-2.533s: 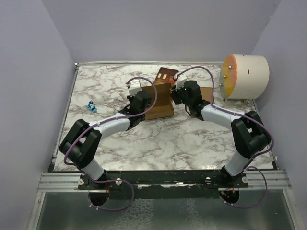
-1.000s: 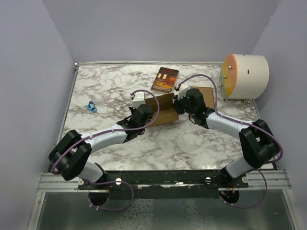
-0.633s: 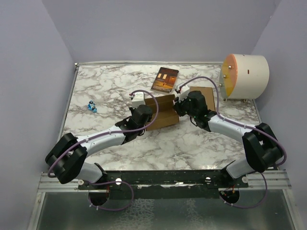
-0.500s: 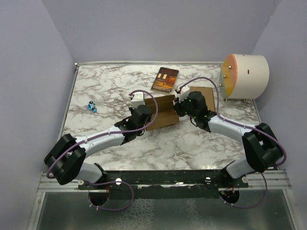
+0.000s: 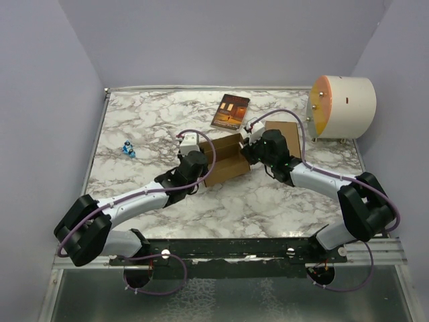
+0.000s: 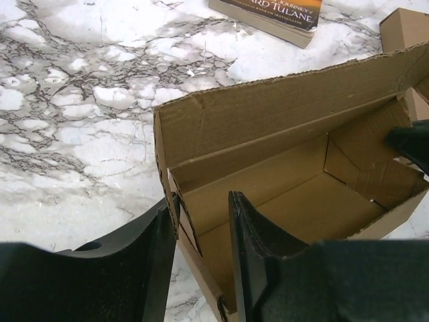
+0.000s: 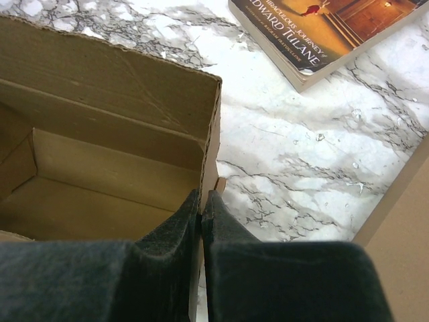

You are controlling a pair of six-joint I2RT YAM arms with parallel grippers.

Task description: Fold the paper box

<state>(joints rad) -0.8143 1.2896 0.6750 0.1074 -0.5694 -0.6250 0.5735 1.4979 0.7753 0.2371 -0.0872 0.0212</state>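
The paper box (image 5: pixel 224 157) is an open brown cardboard carton on the marble table, with its back wall standing and its inside showing. My left gripper (image 5: pixel 199 163) is at its left end. In the left wrist view the left gripper (image 6: pixel 201 231) is open and straddles the box's (image 6: pixel 288 181) left end wall, which lies against the outer finger (image 6: pixel 157 255). My right gripper (image 5: pixel 249 151) is at the right end. There the right gripper (image 7: pixel 203 201) is shut on the thin end wall of the box (image 7: pixel 120 100).
A dark red-brown book (image 5: pixel 231 111) lies behind the box, also in the wrist views as the book (image 6: pixel 268 10) (image 7: pixel 322 33). A bigger flat carton (image 5: pixel 285 133) sits to the right. A white drum with an orange face (image 5: pixel 342 107) stands at far right. A small blue toy (image 5: pixel 128 149) is at left.
My left gripper has opened off the box's left end wall and its arm has drawn back slightly. The box sits lower and more open. The right gripper keeps its pinch.
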